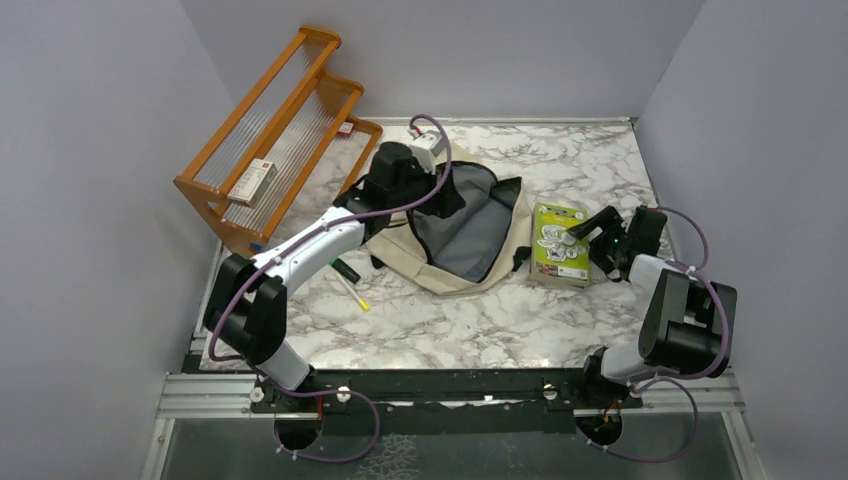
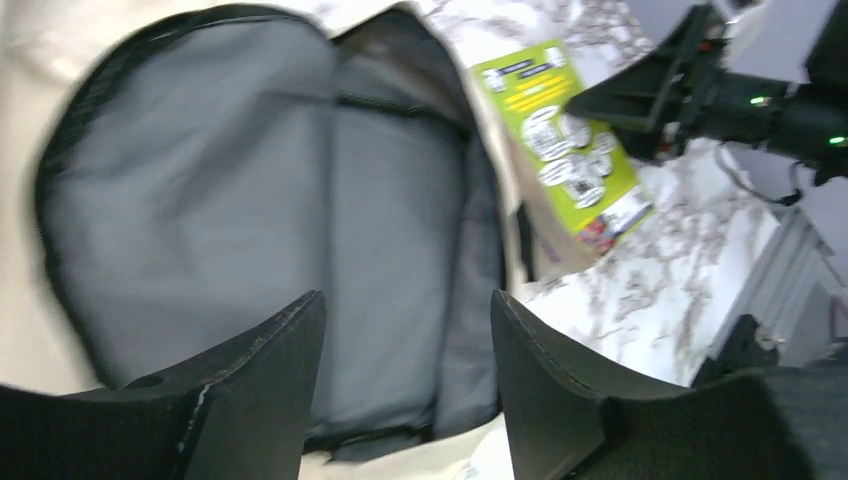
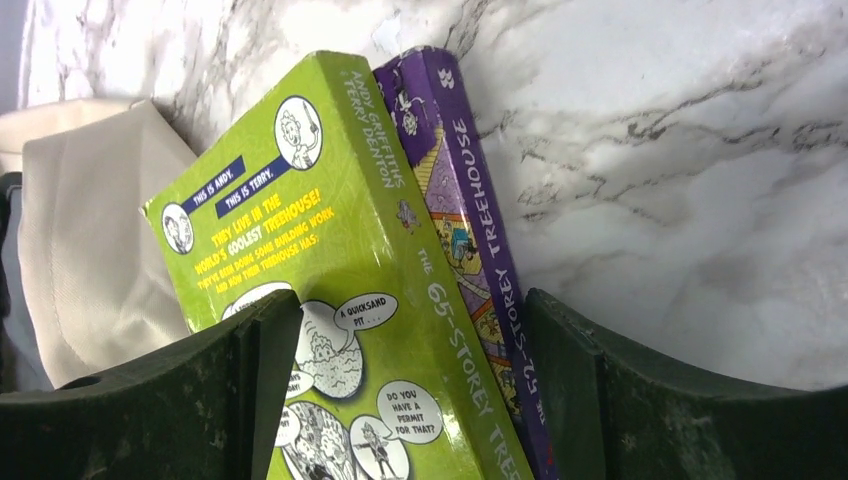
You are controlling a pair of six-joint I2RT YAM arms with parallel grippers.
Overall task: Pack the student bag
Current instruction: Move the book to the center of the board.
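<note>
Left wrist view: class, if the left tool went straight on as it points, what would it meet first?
Probably the grey inner lining of the open student bag: the left tool, open and empty, aims into the bag's mouth. Depth is unclear, so how far off it lies cannot be told.

Left wrist shot is smeary, so the bag (image 2: 250, 200) has mushy edges and runs off the top and left. Right wrist view: the green book (image 3: 320, 230) gets chopped by the bottom edge and hides all but the spine of the purple book (image 3: 460, 200). Can't tell if the right gripper (image 3: 412, 305) actually touches them. Label on the small box (image 1: 251, 181) on the rack (image 1: 320, 38) is too tiny to read.
</note>
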